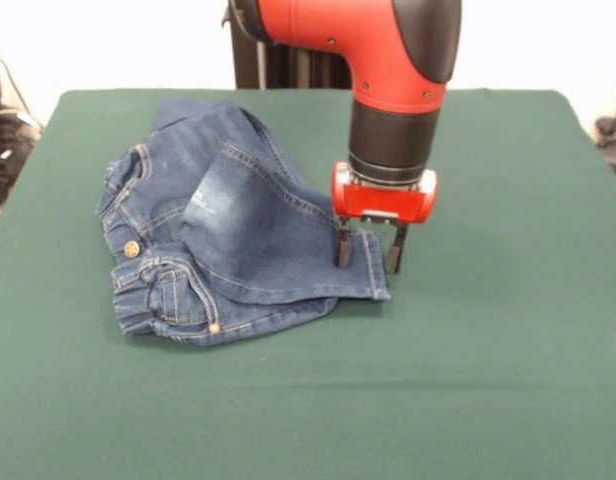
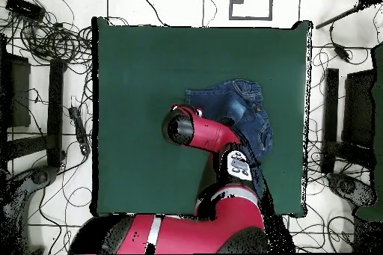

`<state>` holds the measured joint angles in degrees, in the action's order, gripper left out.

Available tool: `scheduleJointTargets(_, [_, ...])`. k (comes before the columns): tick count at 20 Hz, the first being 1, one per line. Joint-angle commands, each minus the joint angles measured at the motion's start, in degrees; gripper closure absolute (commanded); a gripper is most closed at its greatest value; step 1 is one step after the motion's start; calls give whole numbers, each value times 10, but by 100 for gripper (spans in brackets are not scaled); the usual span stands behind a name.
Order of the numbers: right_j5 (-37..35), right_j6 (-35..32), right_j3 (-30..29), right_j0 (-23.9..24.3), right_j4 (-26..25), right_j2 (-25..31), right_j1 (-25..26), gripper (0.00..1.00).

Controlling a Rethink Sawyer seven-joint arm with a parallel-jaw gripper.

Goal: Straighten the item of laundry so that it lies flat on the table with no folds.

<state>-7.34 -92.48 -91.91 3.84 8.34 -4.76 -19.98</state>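
The item of laundry (image 1: 238,235) is a small pair of dark blue jeans, lying crumpled left of centre on the green table (image 1: 488,350). One leg is folded across the body, and the waistband with its metal button (image 1: 131,248) faces left. My gripper (image 1: 369,250) is open and low over the folded leg's hem. One finger (image 1: 343,245) is over the denim, the other just past the hem's edge. In the overhead view the jeans (image 2: 239,106) lie right of centre on the table (image 2: 142,80), and the arm's head (image 2: 183,127) hides the gripper.
Cables and dark equipment (image 2: 52,42) crowd the floor around the table. More gear (image 2: 359,110) stands along the other side. In the front view, cables (image 1: 3,140) hang beside the table's left edge.
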Motion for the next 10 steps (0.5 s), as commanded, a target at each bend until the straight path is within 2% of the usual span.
scheduleJointTargets(1, [61,-131,75,-6,45,28,141,0])
scheduleJointTargets(6, [82,-135,79,-2,45,33,146,0])
scheduleJointTargets(8, [69,-130,80,-1,45,33,145,0])
scheduleJointTargets(9, [63,-128,81,-1,44,33,145,100])
scheduleJointTargets(10, [49,-127,80,-4,46,29,141,100])
